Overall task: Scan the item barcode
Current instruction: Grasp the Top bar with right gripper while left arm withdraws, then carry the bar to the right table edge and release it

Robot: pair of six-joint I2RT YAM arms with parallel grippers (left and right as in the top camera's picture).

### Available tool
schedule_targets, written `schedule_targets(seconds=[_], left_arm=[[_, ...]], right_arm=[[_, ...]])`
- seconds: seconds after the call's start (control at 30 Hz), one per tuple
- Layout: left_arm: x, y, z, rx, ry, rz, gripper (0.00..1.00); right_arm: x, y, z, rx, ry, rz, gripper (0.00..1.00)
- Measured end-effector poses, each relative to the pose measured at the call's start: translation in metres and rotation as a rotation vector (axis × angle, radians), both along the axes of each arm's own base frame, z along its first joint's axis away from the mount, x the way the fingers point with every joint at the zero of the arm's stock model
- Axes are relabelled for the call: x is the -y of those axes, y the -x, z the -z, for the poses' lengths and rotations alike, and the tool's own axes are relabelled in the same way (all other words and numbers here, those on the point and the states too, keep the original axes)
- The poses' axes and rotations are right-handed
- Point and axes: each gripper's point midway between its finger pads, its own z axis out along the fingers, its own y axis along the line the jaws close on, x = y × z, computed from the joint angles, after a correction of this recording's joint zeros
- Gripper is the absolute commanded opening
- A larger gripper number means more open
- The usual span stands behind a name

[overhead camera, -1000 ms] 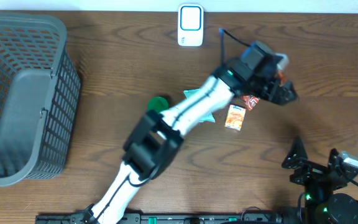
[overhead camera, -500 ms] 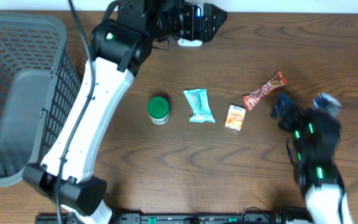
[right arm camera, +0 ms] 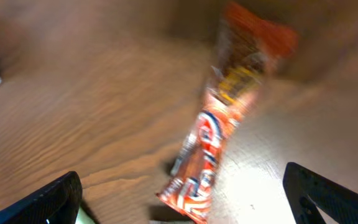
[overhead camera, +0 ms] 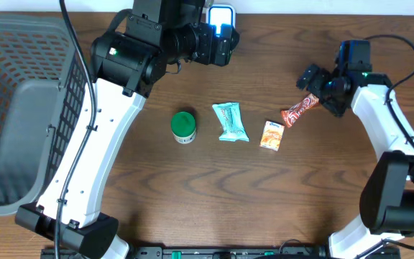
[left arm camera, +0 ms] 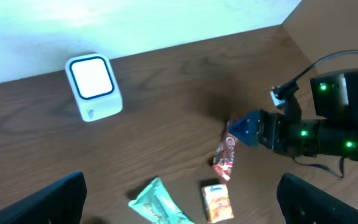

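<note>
Right gripper (overhead camera: 322, 90) jaws wide apart, empty, at far-right end of red snack bar (overhead camera: 299, 110), wrapper print blurred, unreadable, left gripper (overhead camera: 220, 44) jaws apart, empty, over white barcode scanner (left arm camera: 93, 87), leftward orange packet (overhead camera: 272, 135), teal packet (overhead camera: 230, 121), green-lidded jar (overhead camera: 183, 126)

The table (overhead camera: 300, 201) I work over is dark brown wood with a wavy grain, meeting a pale, bluish-white wall (left arm camera: 166, 25) along its far edge, and soft light leaves a paler sheen on the wood below my right wrist
</note>
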Motion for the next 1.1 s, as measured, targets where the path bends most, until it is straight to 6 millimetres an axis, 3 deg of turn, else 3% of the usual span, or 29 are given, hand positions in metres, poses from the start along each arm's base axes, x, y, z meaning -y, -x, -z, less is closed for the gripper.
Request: schedule_targets(seconds=[0.13, 0.2, 0.4, 0.5, 0.57, 0.7, 0.8, 0.83, 0.87, 1.0, 1.1], left_arm=[[-0.004, -0.001, 0.002, 0.002, -0.02, -0.016, 0.98], [-0.009, -0.003, 0.006, -0.002, -0.045, -0.043, 0.98], [-0.048, -0.009, 0.024, -0.007, -0.228, -0.189, 0.98], [-0.065, -0.013, 0.017, 0.039, -0.286, -0.237, 0.98], [-0.077, -0.014, -0.001, 0.098, -0.292, -0.28, 0.98], [-0.111, 0.0, -0.081, 0.344, -0.261, -0.412, 0.98], [-0.144, 0.034, -0.151, 0.552, -0.253, -0.521, 0.98], [-0.155, 0.048, -0.165, 0.59, -0.267, -0.549, 0.98], [-0.169, 0.064, -0.178, 0.628, -0.291, -0.581, 0.98], [-0.204, 0.115, -0.21, 0.719, -0.332, -0.666, 0.98], [-0.221, 0.146, -0.217, 0.751, -0.324, -0.703, 0.98]], right_arm=[[0.007, 0.014, 0.017, -0.096, 0.002, 0.1, 0.98], [0.01, 0.02, 0.027, -0.143, 0.001, 0.153, 0.87], [0.013, 0.017, 0.051, -0.186, -0.001, 0.218, 0.85], [0.013, 0.02, 0.073, -0.237, 0.0, 0.226, 0.83], [0.014, 0.02, 0.084, -0.265, 0.006, 0.239, 0.77], [0.015, 0.008, 0.085, -0.239, 0.007, 0.244, 0.7], [0.017, 0.006, 0.086, -0.241, 0.016, 0.249, 0.61], [0.017, 0.006, 0.086, -0.24, 0.018, 0.249, 0.53], [0.017, 0.006, 0.086, -0.239, 0.019, 0.25, 0.4], [0.019, 0.0, 0.089, -0.22, 0.025, 0.253, 0.01], [0.021, 0.001, 0.089, -0.223, 0.033, 0.258, 0.01]])
